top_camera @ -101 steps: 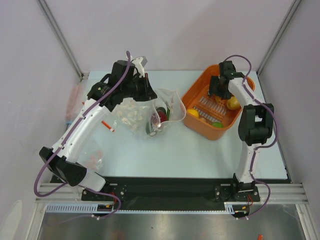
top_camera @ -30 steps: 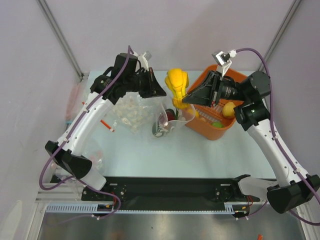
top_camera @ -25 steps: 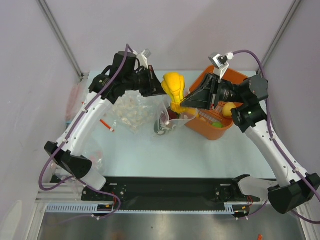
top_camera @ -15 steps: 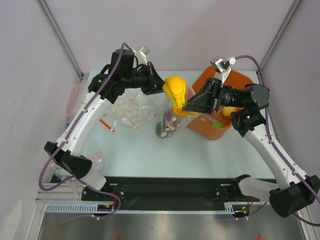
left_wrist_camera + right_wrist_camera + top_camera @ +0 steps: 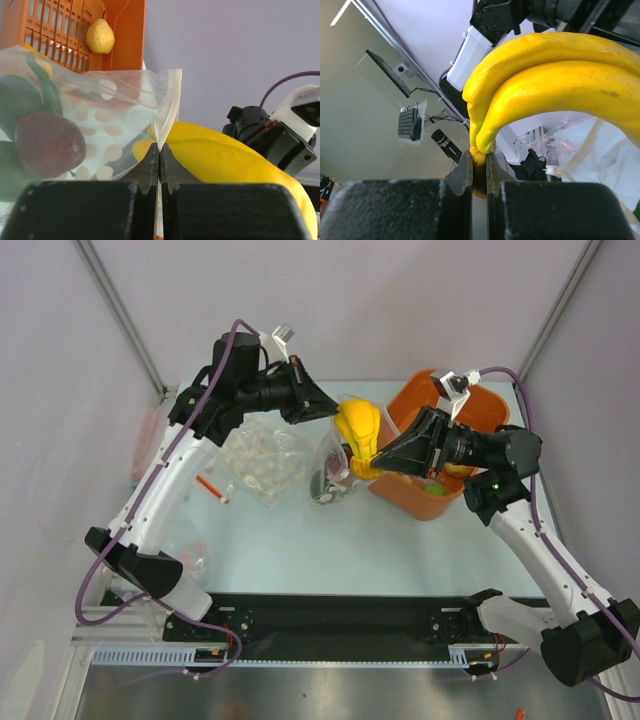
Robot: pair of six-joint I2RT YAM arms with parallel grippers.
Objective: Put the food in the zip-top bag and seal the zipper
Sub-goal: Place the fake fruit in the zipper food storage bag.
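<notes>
Above the table's middle, the right gripper (image 5: pixel 479 170) has its jaws nearly shut on the stem end of the yellow banana bunch (image 5: pixel 358 427). The bunch hangs in the air, unsupported, just beside the left gripper (image 5: pixel 159 155). That one is pinched fully shut on a thin fold of the dotted zip-top bag's (image 5: pixel 107 122) mouth edge, holding it up. The bag sits btwn the arms, next to the orange basket (image 5: pixel 418 506); touching or not, can't tell. Inside it: a dark red apple (image 5: pixel 47 145) plus green pieces. A yellow lemon-like fruit (image 5: pixel 100 36) lies in the basket.

Risks, as I read it:
- The grip is at the stem only, so the heavy curved end may swing or twist out when tilted.
- The bunch looks wide vs. the mouth, and the mouth is held at one spot, so the far lip is slack. The bunch could land on that lip, fold it shut and roll onto the table.
- Pushing down could drag the film out of the left pinch, or tip the bag and spill the contents.

The zipper is too faint to judge; not yet sealed.
</notes>
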